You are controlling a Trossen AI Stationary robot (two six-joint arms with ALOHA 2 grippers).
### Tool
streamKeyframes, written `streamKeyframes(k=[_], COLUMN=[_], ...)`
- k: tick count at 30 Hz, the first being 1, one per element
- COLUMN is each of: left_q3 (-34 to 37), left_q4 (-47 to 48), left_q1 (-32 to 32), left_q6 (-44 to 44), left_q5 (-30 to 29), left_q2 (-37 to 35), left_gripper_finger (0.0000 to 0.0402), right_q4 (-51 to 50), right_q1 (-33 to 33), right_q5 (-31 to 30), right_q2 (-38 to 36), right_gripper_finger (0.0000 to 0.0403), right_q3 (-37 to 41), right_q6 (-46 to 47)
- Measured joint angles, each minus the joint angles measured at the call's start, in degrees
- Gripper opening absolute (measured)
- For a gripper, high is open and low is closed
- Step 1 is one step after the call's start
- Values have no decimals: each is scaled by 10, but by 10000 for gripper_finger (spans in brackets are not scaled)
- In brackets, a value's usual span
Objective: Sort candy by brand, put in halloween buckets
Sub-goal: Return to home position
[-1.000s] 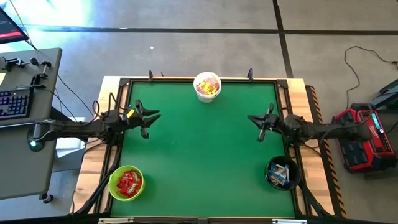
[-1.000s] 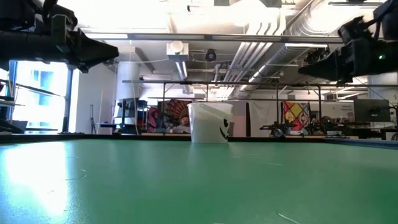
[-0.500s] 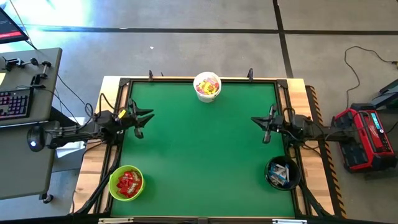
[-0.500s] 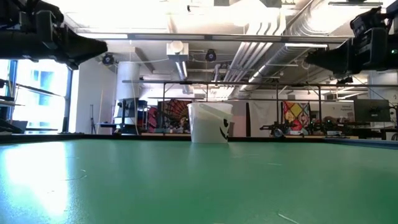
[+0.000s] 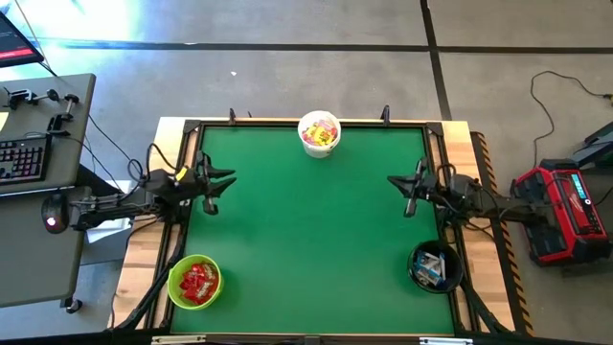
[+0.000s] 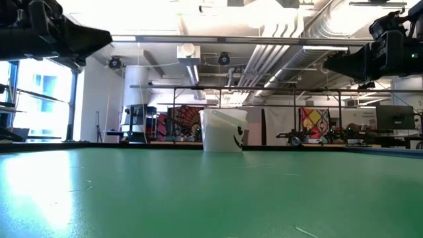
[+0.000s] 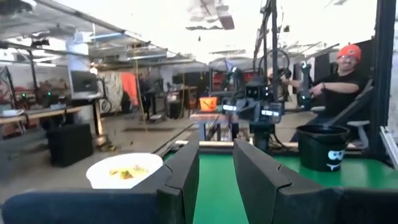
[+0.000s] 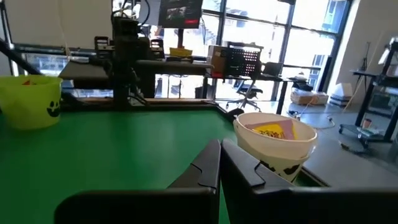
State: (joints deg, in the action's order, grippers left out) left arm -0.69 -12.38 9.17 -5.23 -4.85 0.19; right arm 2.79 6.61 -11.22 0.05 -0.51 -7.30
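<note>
Three halloween buckets stand on the green table [image 5: 306, 240]. The white one [image 5: 319, 133], at the far edge, holds yellow candy. The lime green one [image 5: 194, 282], at the near left corner, holds red candy. The black one [image 5: 436, 267], at the near right corner, holds white-and-blue bars. My left gripper [image 5: 220, 189] hangs above the table's left edge, open, with nothing between its fingers [image 7: 186, 171]. My right gripper [image 5: 402, 192] hangs above the right edge, shut and empty [image 8: 220, 163]. Both point roughly level toward the table's middle.
No loose candy shows on the green mat. A desk with a keyboard [image 5: 24, 158] stands left of the table, and a red device [image 5: 560, 211] lies on the floor to the right. A person [image 7: 345, 74] sits beyond the right edge.
My left gripper has drawn back toward the table's left edge and tipped up a little. My right gripper has tipped up toward level. Neither has opened or shut, and the buckets have stayed in place.
</note>
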Motion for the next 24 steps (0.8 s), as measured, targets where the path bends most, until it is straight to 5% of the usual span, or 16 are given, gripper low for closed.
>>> streamKeyframes(k=[8,20,24], left_q3=[0,0,0], left_q4=[26,112,111], left_q1=[21,56,56], left_q6=[-33,80,105], left_q5=[-8,1,-3], left_q2=[0,5,5], left_gripper_finger=[89,89,89], right_q4=[0,9,11], right_q1=[23,102,120], right_q5=[-8,-26,-92], right_q2=[0,0,3], right_gripper_finger=[0,0,0], right_q3=[0,0,0], right_q6=[58,65,41])
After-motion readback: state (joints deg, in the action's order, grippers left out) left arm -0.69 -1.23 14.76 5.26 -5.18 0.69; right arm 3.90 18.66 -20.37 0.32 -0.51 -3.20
